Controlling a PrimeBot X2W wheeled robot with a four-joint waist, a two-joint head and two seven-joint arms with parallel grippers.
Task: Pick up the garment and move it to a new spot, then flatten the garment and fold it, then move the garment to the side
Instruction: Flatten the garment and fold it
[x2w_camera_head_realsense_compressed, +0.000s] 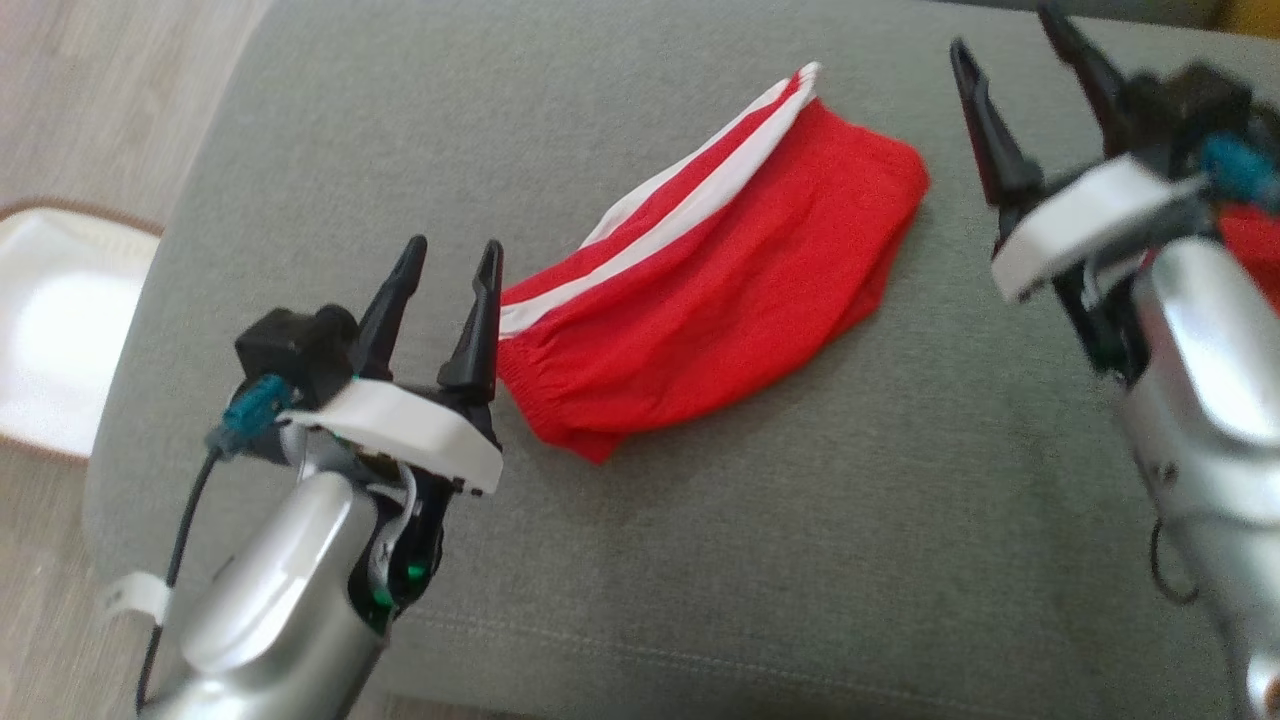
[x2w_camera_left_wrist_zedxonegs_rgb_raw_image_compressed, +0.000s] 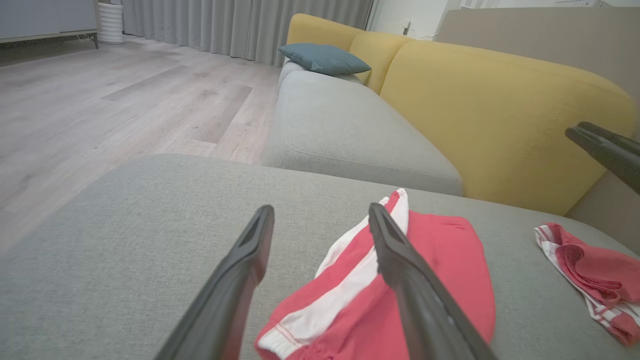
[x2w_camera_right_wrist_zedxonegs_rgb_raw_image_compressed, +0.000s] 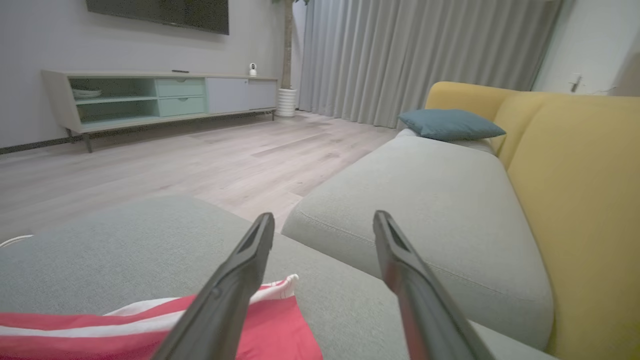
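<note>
One red garment (x2w_camera_head_realsense_compressed: 720, 270), folded into a flat wedge and bearing two white side stripes, lies near the middle of a grey seat cushion (x2w_camera_head_realsense_compressed: 800, 560), its elastic waistband end toward the left gripper (x2w_camera_head_realsense_compressed: 453, 247) and its rounded end toward the right gripper (x2w_camera_head_realsense_compressed: 1005, 30); two grippers in all, each with two dark fingers. Left gripper: fingers spread wide, nothing between them, tips just beside the waistband end; whether the nearer finger touches the cloth cannot be told; in the left wrist view the same gripper (x2w_camera_left_wrist_zedxonegs_rgb_raw_image_compressed: 320, 209) frames the garment (x2w_camera_left_wrist_zedxonegs_rgb_raw_image_compressed: 450, 270) partly behind one finger. Right gripper: fingers likewise spread wide and empty, held off the garment's rounded end; in the right wrist view this gripper (x2w_camera_right_wrist_zedxonegs_rgb_raw_image_compressed: 324, 216) points past the striped corner of the garment (x2w_camera_right_wrist_zedxonegs_rgb_raw_image_compressed: 290, 330). A second red cloth with white stripes (x2w_camera_left_wrist_zedxonegs_rgb_raw_image_compressed: 590, 270), crumpled, lies on the same cushion, well apart from the first; a second grey cushion (x2w_camera_left_wrist_zedxonegs_rgb_raw_image_compressed: 350, 130) adjoins, backed by yellow backrests (x2w_camera_left_wrist_zedxonegs_rgb_raw_image_compressed: 500, 115); one teal pillow (x2w_camera_left_wrist_zedxonegs_rgb_raw_image_compressed: 322, 59) sits at its far end. One white tag (x2w_camera_head_realsense_compressed: 135, 595) on the left arm's cable is too blurred to read.
</note>
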